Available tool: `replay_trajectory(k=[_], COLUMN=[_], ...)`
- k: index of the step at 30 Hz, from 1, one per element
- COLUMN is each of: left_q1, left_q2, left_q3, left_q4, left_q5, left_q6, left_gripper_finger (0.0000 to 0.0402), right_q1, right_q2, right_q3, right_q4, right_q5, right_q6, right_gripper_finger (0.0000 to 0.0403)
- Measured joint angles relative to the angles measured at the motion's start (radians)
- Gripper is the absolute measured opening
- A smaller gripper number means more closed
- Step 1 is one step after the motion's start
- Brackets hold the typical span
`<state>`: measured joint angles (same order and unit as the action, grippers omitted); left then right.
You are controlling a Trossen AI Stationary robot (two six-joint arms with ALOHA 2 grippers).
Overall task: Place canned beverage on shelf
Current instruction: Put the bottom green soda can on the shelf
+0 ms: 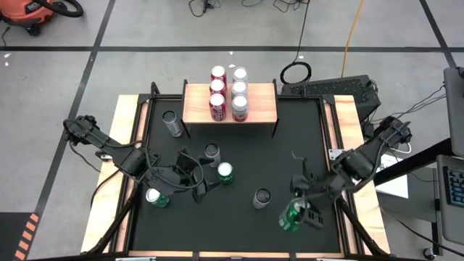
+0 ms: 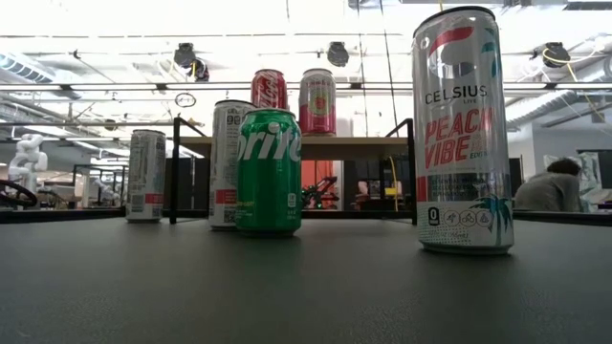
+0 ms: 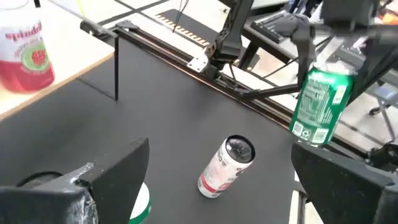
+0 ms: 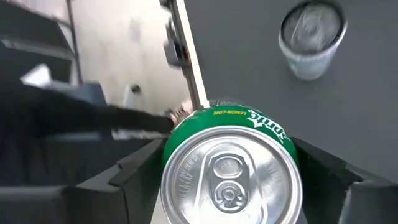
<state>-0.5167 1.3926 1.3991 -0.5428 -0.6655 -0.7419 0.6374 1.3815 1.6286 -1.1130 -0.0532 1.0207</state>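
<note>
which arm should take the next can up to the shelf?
Right, probably. The right gripper is already shut on a green can, lifted near the table's front right. The left gripper is open and empty among standing cans. The shelf has bare wood on its right side.

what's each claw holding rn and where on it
The right claw grips a green Sprite can by its sides, near the top. The left claw is open and holds nothing.

Our right gripper (image 1: 296, 215) hangs at the near right, fingers clamped on a can. Our left gripper (image 1: 194, 177) hovers mid-left, fingers wide.
</note>
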Motion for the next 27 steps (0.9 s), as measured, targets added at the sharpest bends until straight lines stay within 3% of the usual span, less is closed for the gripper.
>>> replay_trajectory(k=[11,19,27], left_q1=[0.003,0.031,0.045], left_q2=[0.025,0.074,0.131], left_q3=[0.0,0.0,0.0], left_q4=[0.286,0.417,0.429], left_q5=[0.029,0.065,0.147], left_q6=[0.359,0.302,0.263], left_gripper_finger=[0.0396,0.0396,0.0396], right_q1=[-0.169,-0.273,-0.357], right_q2=[0.001,0.025,0.059], right_q3=[0.072,0.072,0.072], right_q4=[0.054,0.166,0.245], right_q5=[0.001,0.0,0.0], right_q6=[0.053,0.059,0.071], right_gripper_finger=[0.0274,0.0274,0.0274])
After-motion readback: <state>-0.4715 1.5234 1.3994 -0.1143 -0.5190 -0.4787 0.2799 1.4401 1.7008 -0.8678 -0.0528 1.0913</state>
